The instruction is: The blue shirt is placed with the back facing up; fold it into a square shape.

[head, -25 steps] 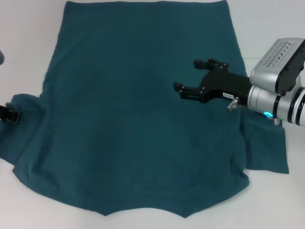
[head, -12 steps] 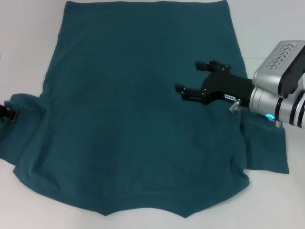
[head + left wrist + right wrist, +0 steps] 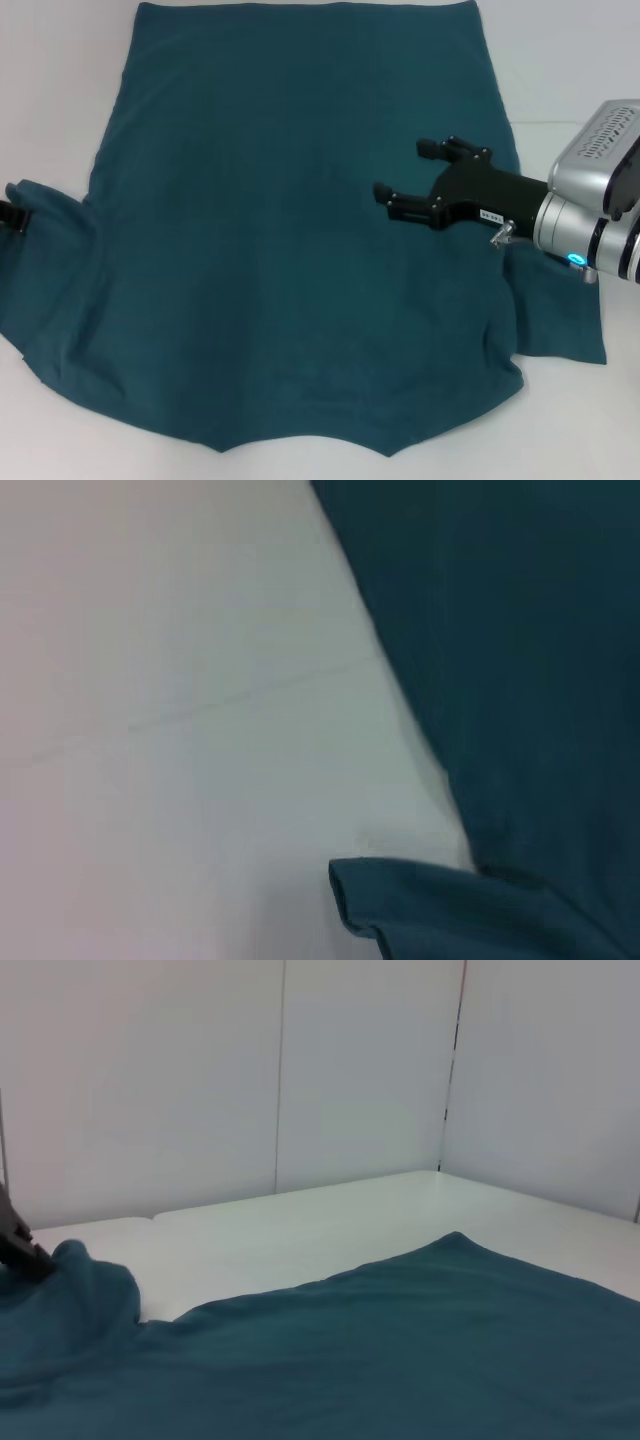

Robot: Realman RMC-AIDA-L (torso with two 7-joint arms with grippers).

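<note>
The right gripper (image 3: 412,172) hangs over the right half of the blue shirt (image 3: 290,250), jaws spread wide and holding nothing. The left gripper (image 3: 12,215) shows only as a dark tip at the picture's left edge, against the bunched left sleeve; it appears to have that sleeve pinched and lifted a little, though whether its jaws are closed I cannot tell.

The shirt lies spread on the white worktop (image 3: 570,60), plain side up, hem far from the robot and collar toward it, right sleeve flat beside the right arm. The left wrist view shows the sleeve hem raised slightly off the worktop.

Judging by its looks, the cloth is light, limp and easily dragged: it will sag and crease wherever unsupported, so the firmest holds are the seamed edges — sleeve hems, shoulder lines, bottom hem. Bare worktop lies on both sides and beyond the hem, leaving room to swing a fold inward
</note>
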